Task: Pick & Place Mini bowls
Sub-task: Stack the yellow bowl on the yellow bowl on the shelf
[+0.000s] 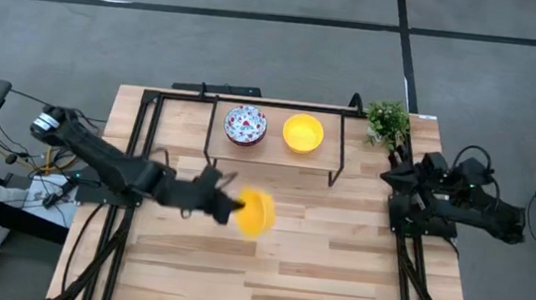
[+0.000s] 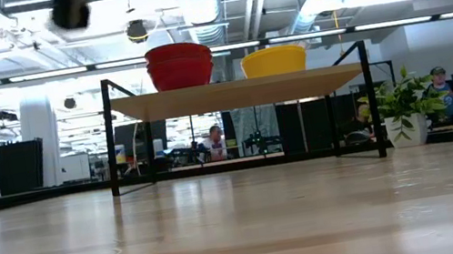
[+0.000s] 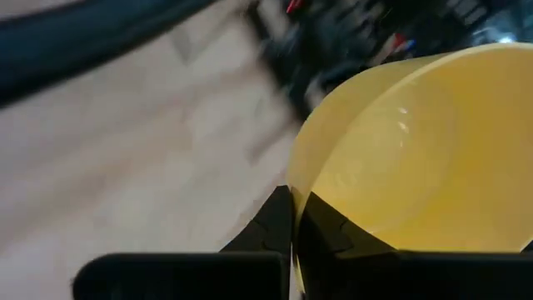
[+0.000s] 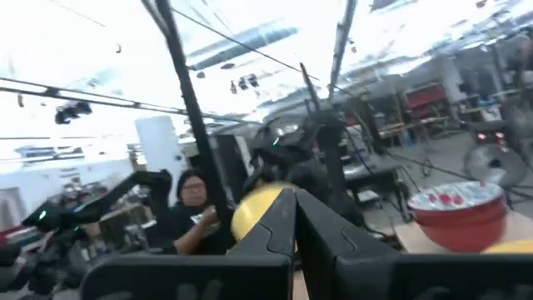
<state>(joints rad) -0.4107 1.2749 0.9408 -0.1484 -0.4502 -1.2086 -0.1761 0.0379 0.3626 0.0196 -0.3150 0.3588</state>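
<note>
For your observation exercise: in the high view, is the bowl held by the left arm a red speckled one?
No. The left gripper holds a plain yellow bowl; the speckled bowl sits on the shelf.

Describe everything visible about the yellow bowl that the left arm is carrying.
The plain bright yellow mini bowl is round, smooth and glossy, plastic-looking, with a thin rim. The left gripper pinches its rim, one finger inside and one outside. It is tilted steeply, nearly on edge, held above the light wooden table in front of the black-framed shelf. Only the gripper touches it.
</note>
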